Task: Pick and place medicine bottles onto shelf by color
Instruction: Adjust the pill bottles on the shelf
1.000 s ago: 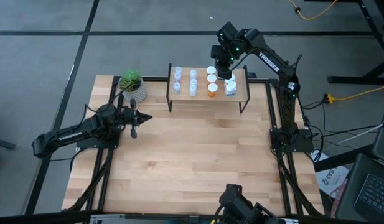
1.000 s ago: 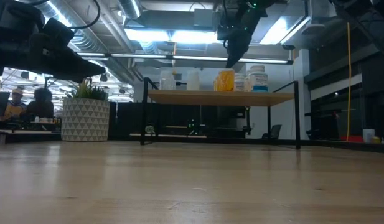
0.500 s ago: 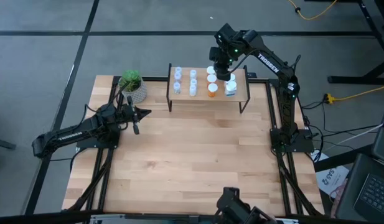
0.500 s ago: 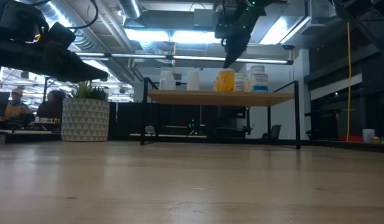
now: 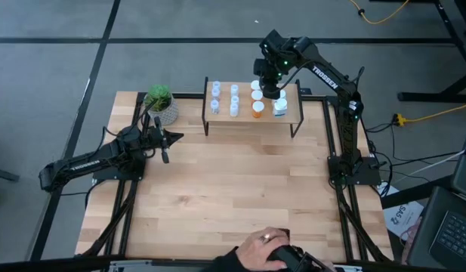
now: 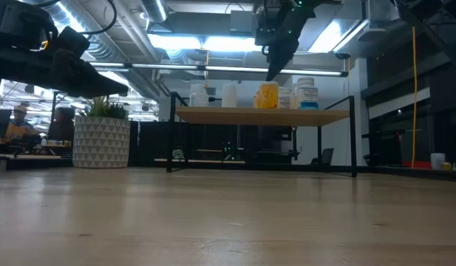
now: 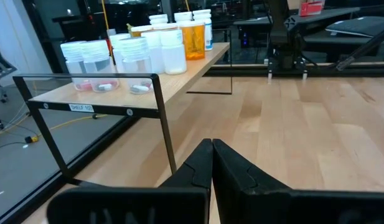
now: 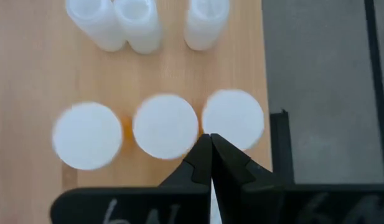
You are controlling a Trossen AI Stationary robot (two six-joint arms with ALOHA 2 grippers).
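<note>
The right gripper (image 5: 272, 85) has its 2 fingers (image 8: 201, 163) pressed together with nothing between them. It hangs above the shelf (image 5: 251, 117), over the orange bottles with white caps (image 5: 257, 94). In the right wrist view the closed fingertips point down at 3 round white caps (image 8: 165, 126) standing in a row on the light wood, with 3 clear bottles (image 8: 137, 22) in a second row beyond them and the shelf's edge just beside the nearest cap. In the low view this gripper (image 6: 274, 72) is above the shelf board (image 6: 261, 115), not touching the orange bottle (image 6: 267, 95) below it.

The left gripper (image 5: 165, 147) also has its fingers (image 7: 201, 165) shut together and empty. It is held off the tabletop (image 5: 225, 189) near the left edge, close to the potted plant (image 5: 161, 103) and well apart from the shelf, toward which it points. Its wrist view looks along the shelf top (image 7: 117, 93): clear bottles (image 7: 92, 65) stand nearest, white ones (image 7: 170, 50) behind them, then an orange bottle (image 7: 193, 38).

From above, the medicine bottles (image 5: 234, 100) stand on the shelf in columns: pale clear ones at the left, orange ones with white caps in the middle, white bottles (image 5: 281, 104) at the right.

A person's hand (image 5: 261, 248) shows at the table's near edge.
</note>
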